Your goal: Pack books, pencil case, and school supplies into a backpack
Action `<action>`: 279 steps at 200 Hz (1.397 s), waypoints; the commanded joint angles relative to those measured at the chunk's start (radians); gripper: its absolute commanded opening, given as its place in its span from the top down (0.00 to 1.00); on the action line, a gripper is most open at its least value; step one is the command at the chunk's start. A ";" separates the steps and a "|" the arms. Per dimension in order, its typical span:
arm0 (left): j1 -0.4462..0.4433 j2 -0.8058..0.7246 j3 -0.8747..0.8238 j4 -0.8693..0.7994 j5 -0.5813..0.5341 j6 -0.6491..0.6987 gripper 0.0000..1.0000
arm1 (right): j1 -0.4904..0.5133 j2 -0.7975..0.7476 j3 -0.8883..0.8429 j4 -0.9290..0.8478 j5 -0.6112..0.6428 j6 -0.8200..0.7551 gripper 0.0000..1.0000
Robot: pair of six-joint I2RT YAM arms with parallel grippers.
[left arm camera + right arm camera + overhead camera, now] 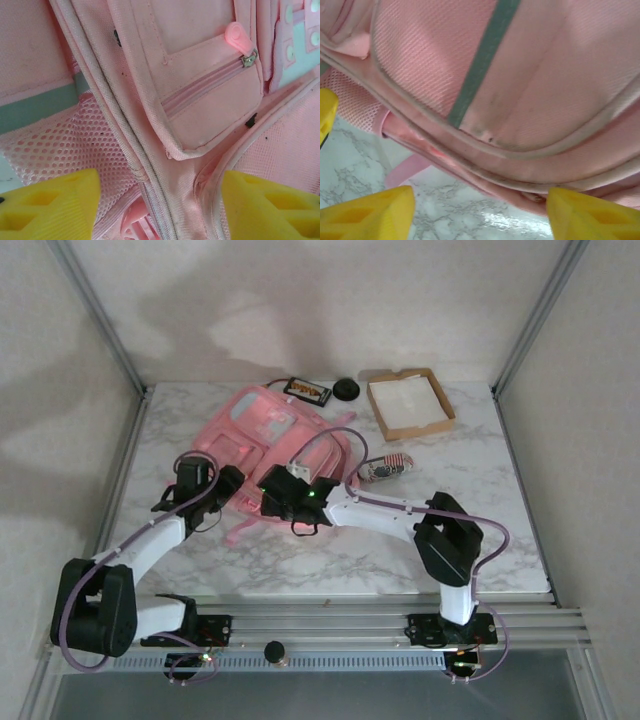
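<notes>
Top external: right arm (385, 512) crooked toward backpack (262, 425)

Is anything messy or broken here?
Nothing is spilled or broken. The backpack lies flat, with a strap flopped out on the table. Up close it has small dark smudges beside its grey stripe. The left pincer and right pincer are open at its near edge.
</notes>
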 commanded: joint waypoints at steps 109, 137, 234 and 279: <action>-0.011 0.050 -0.069 0.152 0.054 -0.124 0.46 | -0.193 -0.030 -0.086 0.253 -0.219 -0.031 0.58; -0.023 0.087 -0.058 0.170 0.078 -0.164 0.47 | -0.205 -0.086 -0.120 0.326 -0.250 -0.009 0.82; -0.045 0.140 -0.033 0.255 0.042 -0.315 0.62 | -0.264 -0.169 -0.144 0.471 -0.426 0.054 1.00; -0.077 0.148 -0.063 0.371 0.029 -0.462 0.75 | -0.273 -0.162 -0.145 0.480 -0.443 0.047 1.00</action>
